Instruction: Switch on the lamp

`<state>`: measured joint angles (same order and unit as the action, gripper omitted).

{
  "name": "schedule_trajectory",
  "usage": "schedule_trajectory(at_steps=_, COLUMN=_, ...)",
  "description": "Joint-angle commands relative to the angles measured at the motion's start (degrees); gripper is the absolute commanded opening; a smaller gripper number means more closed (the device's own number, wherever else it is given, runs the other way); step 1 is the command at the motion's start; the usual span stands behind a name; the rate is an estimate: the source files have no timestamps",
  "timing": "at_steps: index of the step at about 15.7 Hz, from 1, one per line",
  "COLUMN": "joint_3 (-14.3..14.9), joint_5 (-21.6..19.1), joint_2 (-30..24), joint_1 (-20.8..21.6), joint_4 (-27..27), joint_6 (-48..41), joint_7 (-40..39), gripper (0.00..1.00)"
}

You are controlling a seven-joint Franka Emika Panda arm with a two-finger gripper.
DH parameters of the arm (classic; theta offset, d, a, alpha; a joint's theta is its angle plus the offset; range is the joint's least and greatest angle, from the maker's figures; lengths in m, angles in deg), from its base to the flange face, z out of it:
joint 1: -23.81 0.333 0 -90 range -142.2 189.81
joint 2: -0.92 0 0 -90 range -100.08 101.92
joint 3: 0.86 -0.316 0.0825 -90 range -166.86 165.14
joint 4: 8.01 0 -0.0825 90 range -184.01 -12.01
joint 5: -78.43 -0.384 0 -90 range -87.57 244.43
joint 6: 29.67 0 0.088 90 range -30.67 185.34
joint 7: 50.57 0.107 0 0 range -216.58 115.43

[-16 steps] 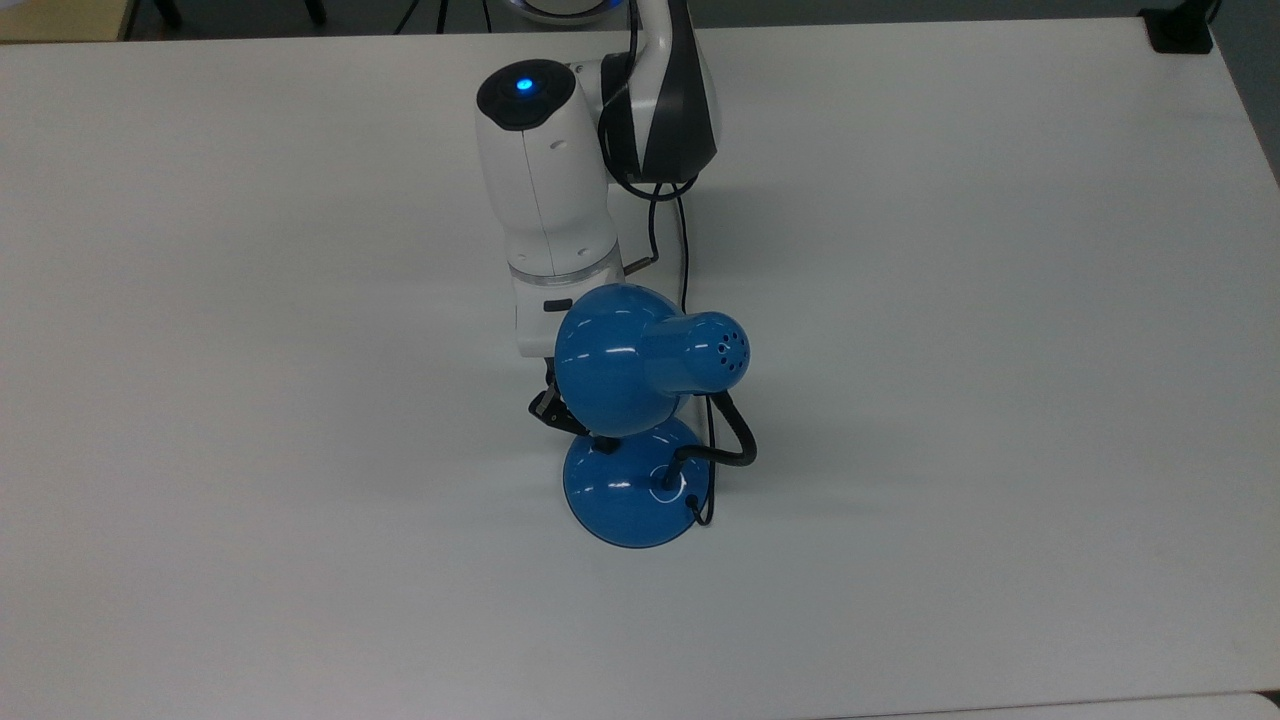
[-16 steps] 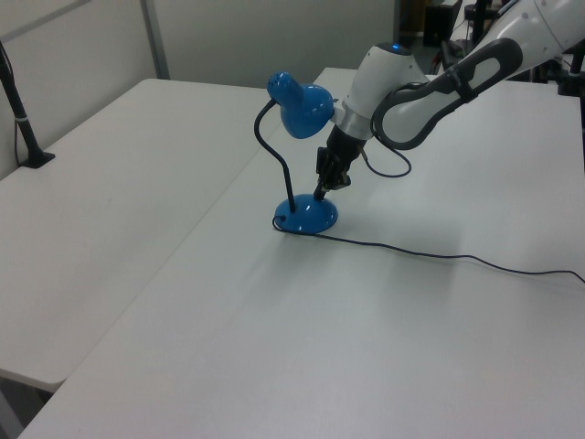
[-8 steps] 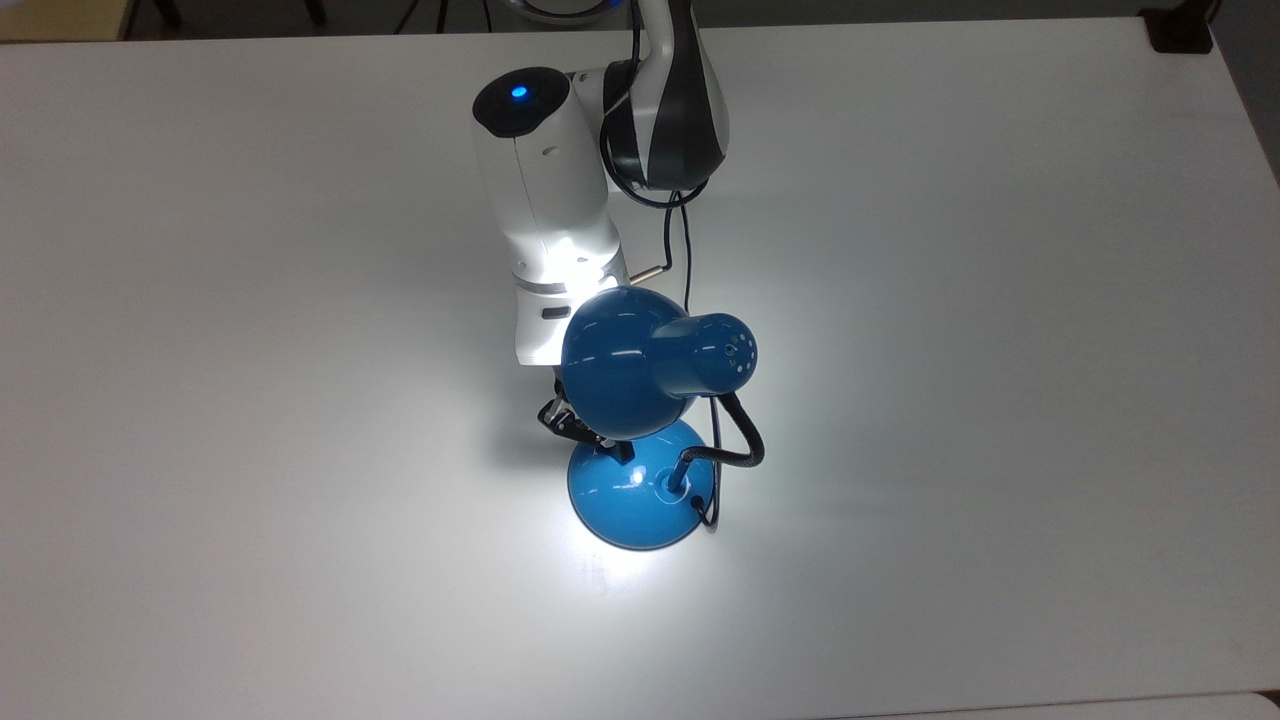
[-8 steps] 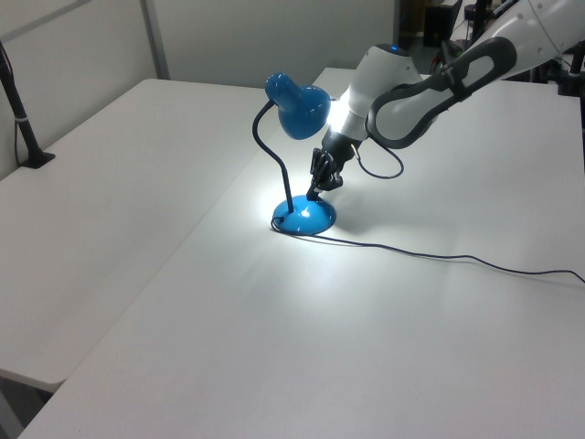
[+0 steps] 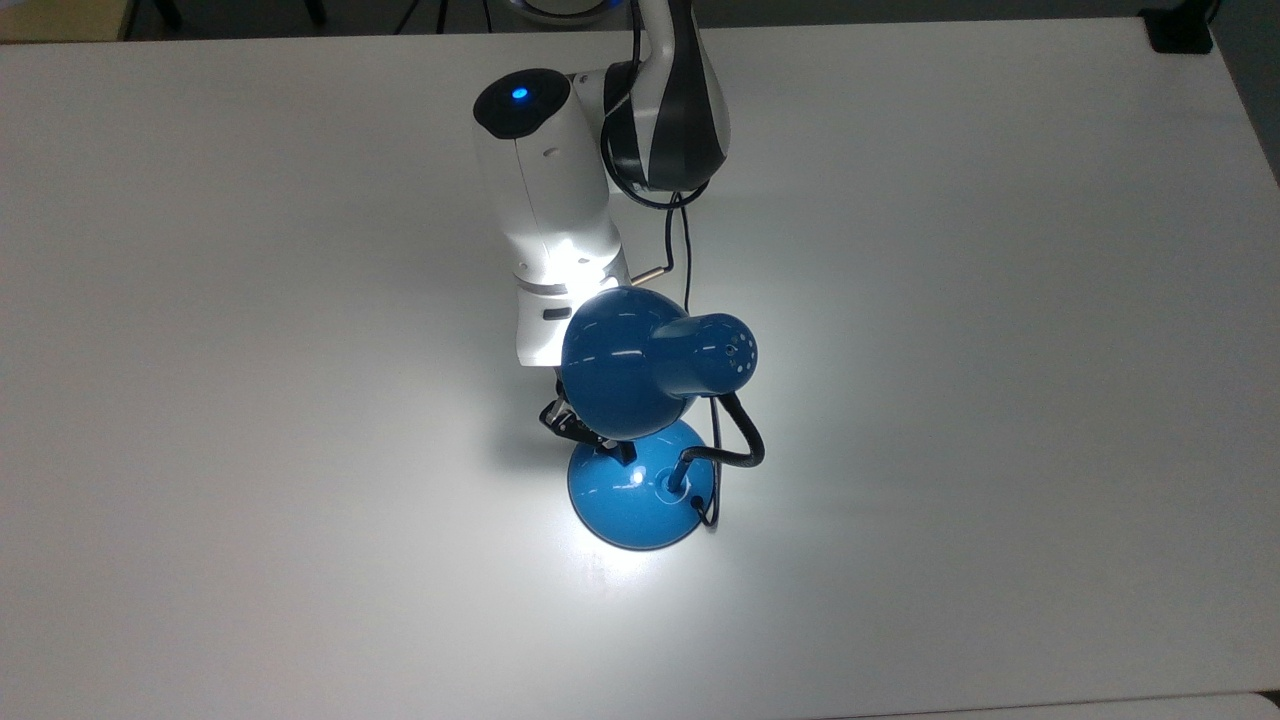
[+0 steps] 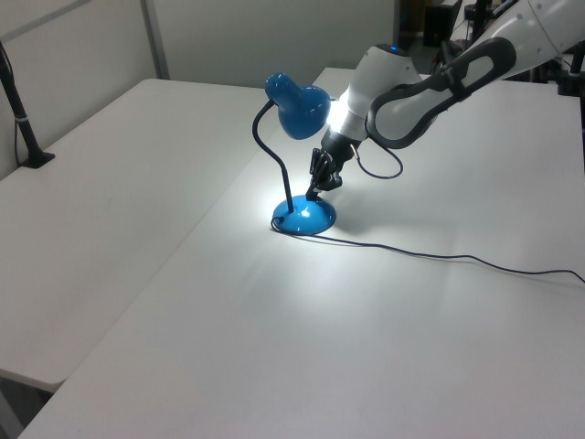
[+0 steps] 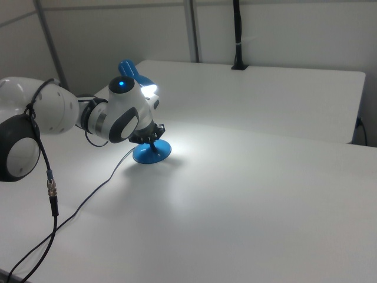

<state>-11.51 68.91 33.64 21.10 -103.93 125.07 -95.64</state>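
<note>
The blue lamp stands mid-table and is lit, throwing a bright white patch on the table around it. Its bell shade [image 5: 620, 370] hangs over its domed base [image 5: 630, 505], joined by the black gooseneck [image 5: 735, 445]. My gripper [image 5: 615, 452] reaches down under the shade, shut, with its tip touching the top of the base. In the left view the gripper [image 6: 313, 194] touches the base [image 6: 306, 218] on its far side, below the shade [image 6: 297, 101]. In the right view the gripper [image 7: 154, 140] stands on the base [image 7: 152, 152].
The lamp's thin black cord [image 6: 439, 258] trails across the white table [image 5: 1000, 350] toward the left view's right. A black post [image 6: 23, 128] is clamped at the table edge at the left view's left. Another cable [image 7: 50, 188] hangs from the arm.
The lamp was dark one second ago and is lit now. The arm leaned a little further in and the lamp shifted slightly. Nothing has moved in the last half second.
</note>
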Motion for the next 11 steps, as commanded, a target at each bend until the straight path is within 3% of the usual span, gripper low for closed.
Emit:
schedule_trajectory(at_steps=1, joint_3=-1.8, joint_5=-1.2, joint_2=-2.7, joint_1=-0.9, joint_4=-2.3, joint_6=1.3, joint_7=4.5, gripper=0.00)
schedule_trajectory(at_steps=4, joint_3=-1.8, joint_5=-3.1, joint_2=-8.4, joint_1=-2.1, joint_4=-8.6, joint_6=1.1, joint_7=7.3, gripper=0.00)
schedule_trajectory(at_steps=8, joint_3=-1.7, joint_5=-11.3, joint_2=-18.0, joint_1=-3.8, joint_4=-16.7, joint_6=0.3, joint_7=10.2, gripper=0.00)
schedule_trajectory(at_steps=11, joint_3=-1.0, joint_5=-11.8, joint_2=-23.0, joint_1=-7.2, joint_4=-14.7, joint_6=-14.1, joint_7=20.3, gripper=0.00)
